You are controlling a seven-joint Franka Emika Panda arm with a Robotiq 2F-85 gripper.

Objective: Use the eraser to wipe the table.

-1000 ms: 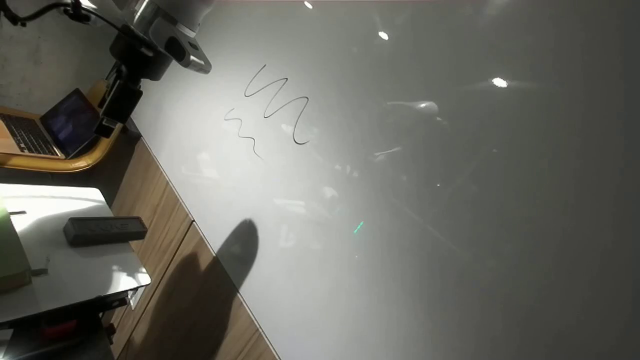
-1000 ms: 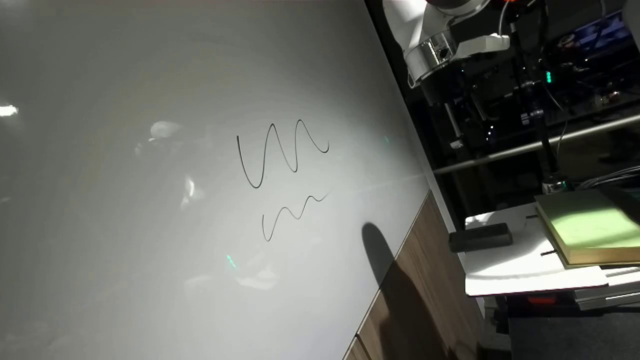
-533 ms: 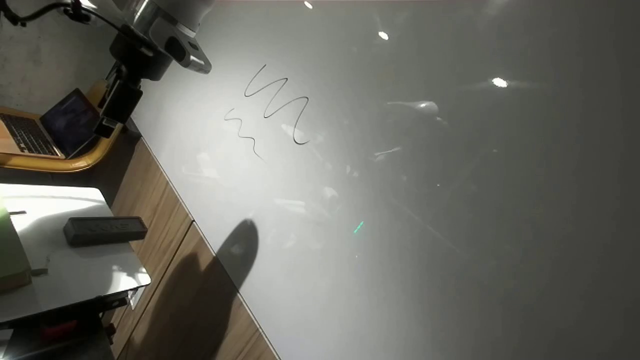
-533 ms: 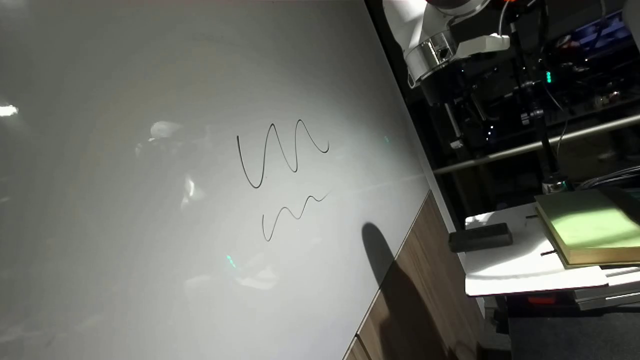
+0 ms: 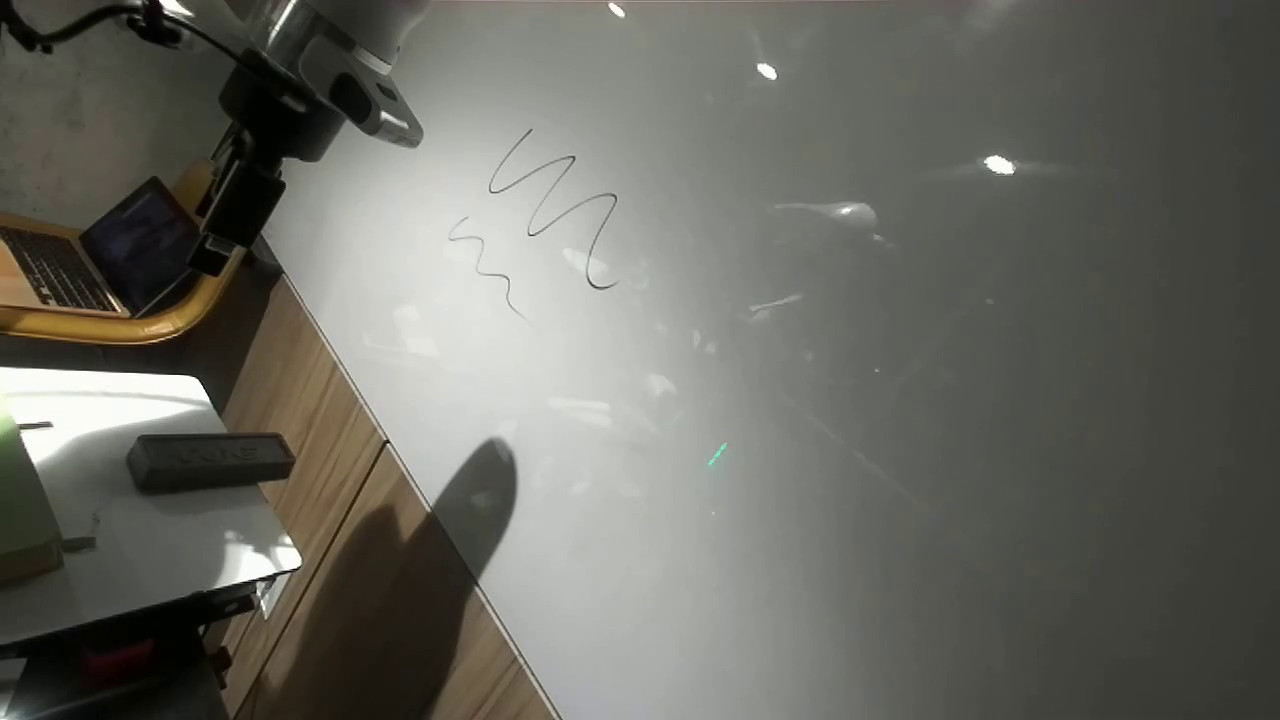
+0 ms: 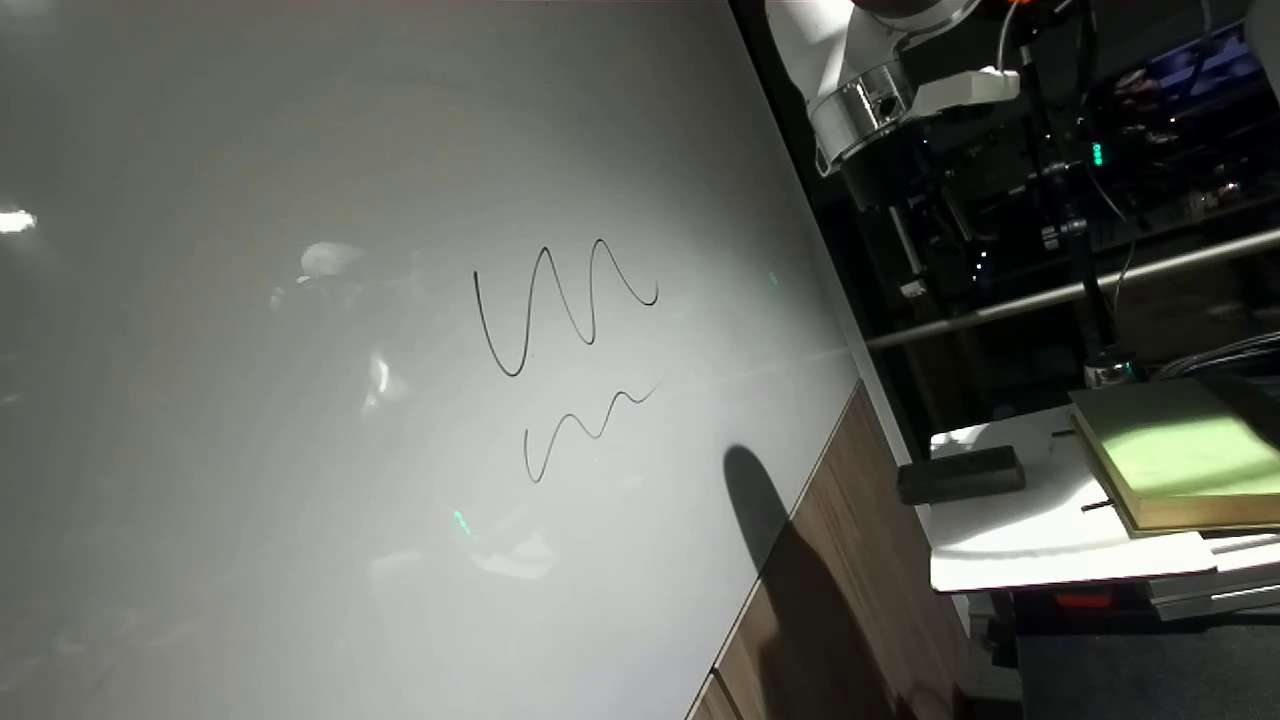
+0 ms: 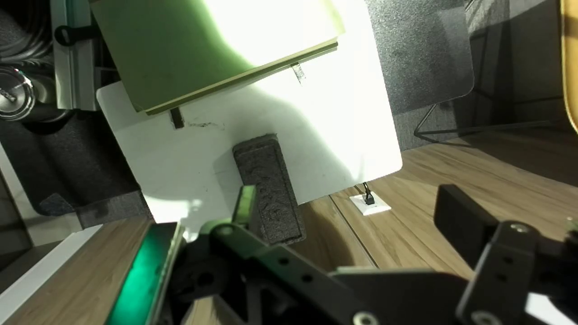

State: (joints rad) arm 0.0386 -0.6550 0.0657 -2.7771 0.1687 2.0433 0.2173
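The tool (image 7: 348, 212) stands wide, its jaws well apart. Beyond it the dark grey eraser (image 7: 271, 185) lies on a small white stand (image 7: 167, 153) (one end jutting past the rim), off the wood-coloured edge (image 5: 290, 360) of the desk (image 5: 900, 450); farther, a green book (image 7: 180, 49). Two pen scribbles (image 5: 548, 192) mark the desk.

The eraser (image 7: 269, 189) is dark grey, the table (image 5: 850, 520) greyish white with black squiggles (image 5: 530, 235), the pincer (image 7: 352, 212) black.

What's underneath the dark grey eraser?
The eraser lies on the small white surface, one end jutting past its edge. The patch directly beneath is covered, so any marks there can't be seen.
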